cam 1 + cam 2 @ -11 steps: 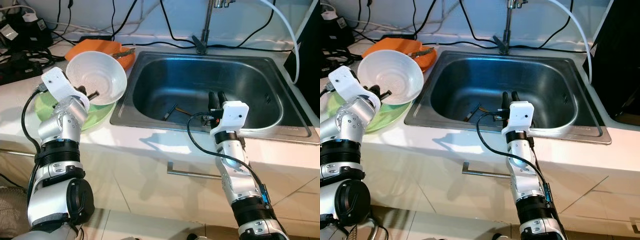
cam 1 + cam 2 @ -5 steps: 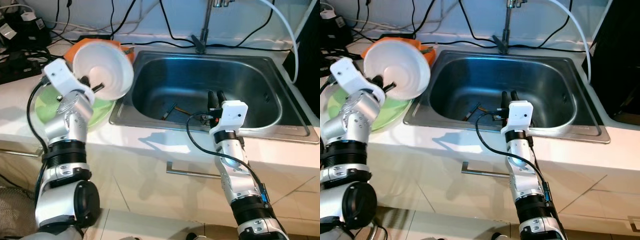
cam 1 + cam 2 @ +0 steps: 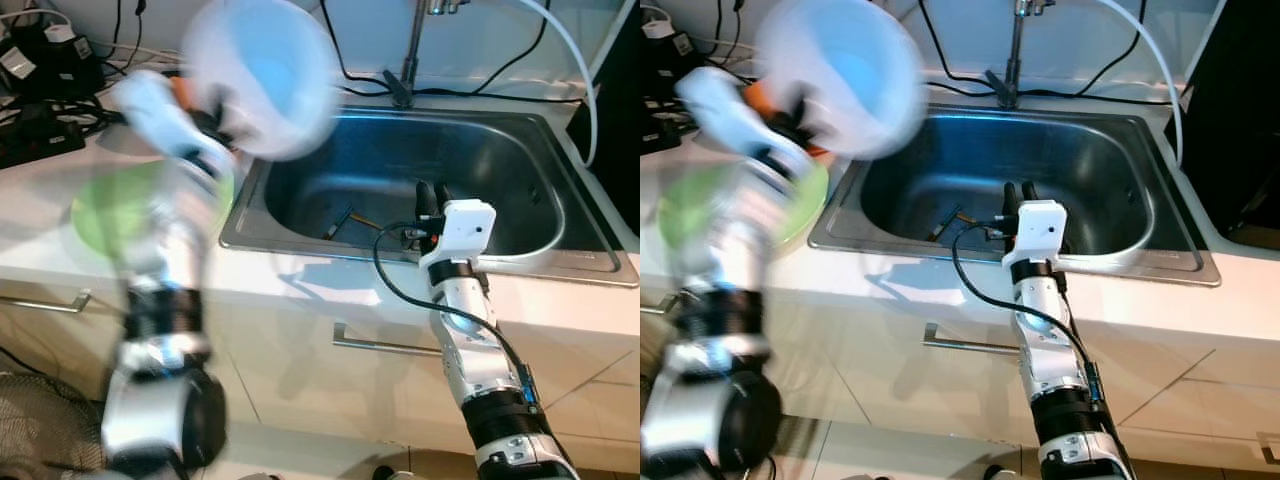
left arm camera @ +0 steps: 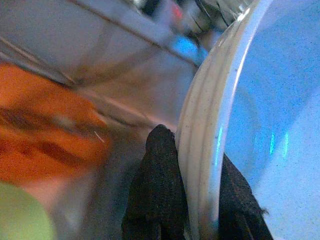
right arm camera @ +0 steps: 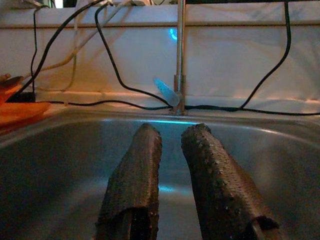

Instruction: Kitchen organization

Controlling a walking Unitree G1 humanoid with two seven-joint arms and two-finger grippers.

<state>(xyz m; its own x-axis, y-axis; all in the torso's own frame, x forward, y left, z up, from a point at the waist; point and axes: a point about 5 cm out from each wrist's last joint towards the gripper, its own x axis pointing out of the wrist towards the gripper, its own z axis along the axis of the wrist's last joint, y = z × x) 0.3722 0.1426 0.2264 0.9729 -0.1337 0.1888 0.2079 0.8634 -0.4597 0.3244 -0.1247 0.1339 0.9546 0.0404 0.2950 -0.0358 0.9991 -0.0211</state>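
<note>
Cables and adapters [image 3: 45, 55]: you find black leads and plugs at the far left of the counter, against the wall.
Green plate [image 3: 112, 208]: it lies flat on the white counter [image 3: 40, 215], left of the sink; your view of it is blurred.
Orange dish [image 4: 35, 125]: it sits behind the green plate, near the sink's left rim.
Left gripper [image 4: 192, 200]: its two black fingers pinch the rim of the white bowl, one finger inside and one outside; the left arm is blurred in your head views.
White bowl [image 3: 262, 75]: you see it held up in the air, tilted on edge, above the sink's back left corner, its hollow facing you.
Sink [image 3: 560, 245]: a steel basin set in the counter; a thin utensil [image 3: 338, 222] with a dark handle lies on its floor.
Tap [image 3: 408, 60]: it rises behind the basin at the middle, with black cables running past its base.
Right gripper [image 5: 172, 165]: it hovers over the front of the basin; its fingers stand a narrow gap apart, holding nothing.
White hose [image 3: 580, 60]: it curves down at the far right.
</note>
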